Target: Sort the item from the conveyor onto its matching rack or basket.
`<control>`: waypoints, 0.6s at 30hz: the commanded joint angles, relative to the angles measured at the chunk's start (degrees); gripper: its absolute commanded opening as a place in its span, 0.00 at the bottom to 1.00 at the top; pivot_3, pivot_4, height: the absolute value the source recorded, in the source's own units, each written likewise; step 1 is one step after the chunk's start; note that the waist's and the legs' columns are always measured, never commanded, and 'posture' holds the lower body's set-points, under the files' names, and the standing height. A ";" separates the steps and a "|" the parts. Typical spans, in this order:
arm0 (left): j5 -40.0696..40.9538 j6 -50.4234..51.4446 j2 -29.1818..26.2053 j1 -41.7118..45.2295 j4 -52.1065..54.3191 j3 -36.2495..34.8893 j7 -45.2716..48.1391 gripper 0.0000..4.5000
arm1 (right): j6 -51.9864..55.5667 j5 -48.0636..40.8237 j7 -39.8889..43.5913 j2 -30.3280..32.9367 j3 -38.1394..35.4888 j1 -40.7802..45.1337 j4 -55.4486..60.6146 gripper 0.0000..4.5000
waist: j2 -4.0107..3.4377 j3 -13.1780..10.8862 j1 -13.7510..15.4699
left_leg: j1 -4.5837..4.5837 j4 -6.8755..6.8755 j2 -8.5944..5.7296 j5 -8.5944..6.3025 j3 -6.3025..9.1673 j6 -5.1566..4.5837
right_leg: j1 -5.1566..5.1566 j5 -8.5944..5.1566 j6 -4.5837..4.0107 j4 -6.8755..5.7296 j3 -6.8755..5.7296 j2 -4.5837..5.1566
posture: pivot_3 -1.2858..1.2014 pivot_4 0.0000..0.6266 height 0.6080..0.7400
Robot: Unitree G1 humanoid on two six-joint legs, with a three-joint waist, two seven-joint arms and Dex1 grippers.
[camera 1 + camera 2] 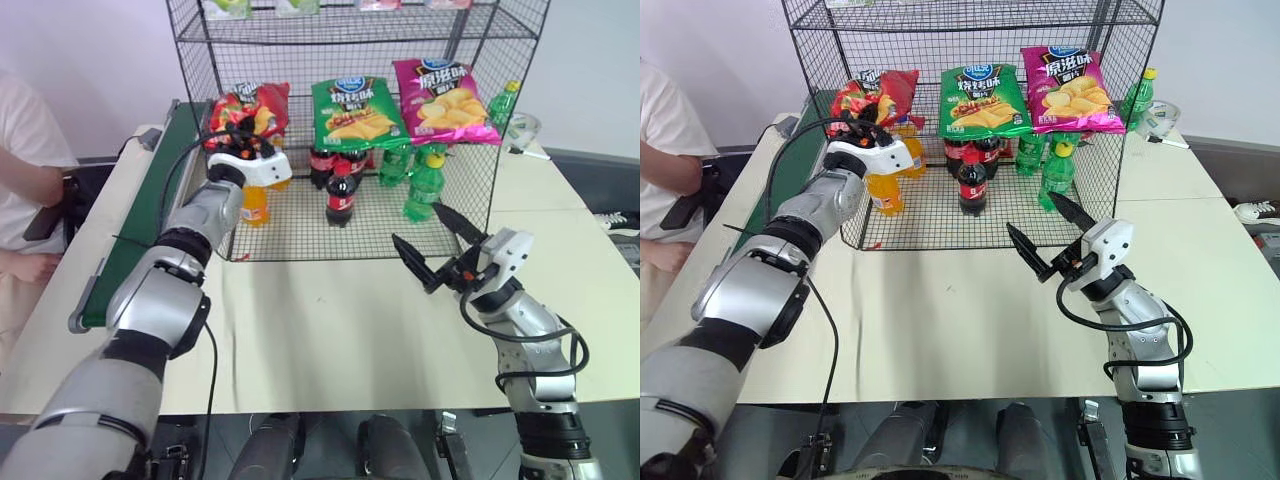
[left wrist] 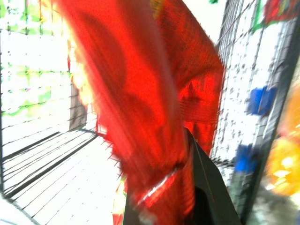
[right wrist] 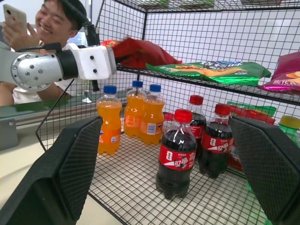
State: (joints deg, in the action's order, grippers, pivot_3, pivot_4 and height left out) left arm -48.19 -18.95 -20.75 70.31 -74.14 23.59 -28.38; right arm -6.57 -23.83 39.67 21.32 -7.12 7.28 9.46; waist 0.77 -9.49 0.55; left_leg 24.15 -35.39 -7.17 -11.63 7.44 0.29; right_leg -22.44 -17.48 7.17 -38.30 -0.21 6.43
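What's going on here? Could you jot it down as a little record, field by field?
left tool: shut on red bag, holding it at the shelf
right tool: open, holding nothing, over the table
rack: black wire cage
chip shelf: green bag, magenta bag
bottom tier: orange bottles, cola bottles, green bottles
conveyor: dark green, left of rack
person: at the left edge

Head views overlook the rack [image 1: 350,130]; left wrist view seemingly inside it
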 commanded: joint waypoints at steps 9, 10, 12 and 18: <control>2.81 -0.73 -1.02 2.57 0.05 0.79 0.66 0.01 | -1.26 0.30 0.29 -0.43 0.92 0.68 2.01 1.00 | 0.00 0.00 -0.23 | 0.01 -0.01 0.00 0.00 0.00 0.00 | -0.02 0.00 0.00 -0.03 0.00 0.00 | 0.52 0.24 1.00; 3.45 -0.94 -1.22 2.52 -0.01 0.33 1.05 0.01 | -1.25 0.24 0.27 -0.41 0.92 0.68 2.04 1.00 | 0.00 0.00 -0.28 | 0.01 -0.01 0.00 0.00 0.00 0.00 | -0.02 0.00 0.00 -0.03 0.00 0.00 | 0.52 0.24 1.00; 4.81 -1.70 -1.92 2.63 0.06 -0.51 1.85 0.01 | -1.18 0.11 0.23 -0.30 0.85 0.69 1.99 1.00 | 0.00 0.00 -0.33 | 0.01 -0.02 0.00 0.00 0.00 0.00 | -0.04 0.00 0.00 -0.04 0.00 0.00 | 0.52 0.24 1.00; 6.12 -4.62 -3.51 2.79 1.29 -0.27 2.01 0.51 | -0.91 -0.11 0.38 -0.02 0.71 0.76 1.95 1.00 | 0.00 0.00 -0.38 | 0.04 -0.02 0.01 0.01 0.00 0.01 | -0.08 0.00 0.00 -0.06 0.00 -0.01 | 0.52 0.24 1.00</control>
State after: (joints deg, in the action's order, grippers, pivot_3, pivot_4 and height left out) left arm -43.05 -22.41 -23.55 71.78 -73.84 23.67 -26.48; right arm -6.62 -23.31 39.86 21.21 -5.89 7.29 9.45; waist 0.77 -9.49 0.17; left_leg 24.19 -35.41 -7.17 -11.62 7.44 0.30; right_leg -22.51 -17.48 7.17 -38.36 -0.21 6.43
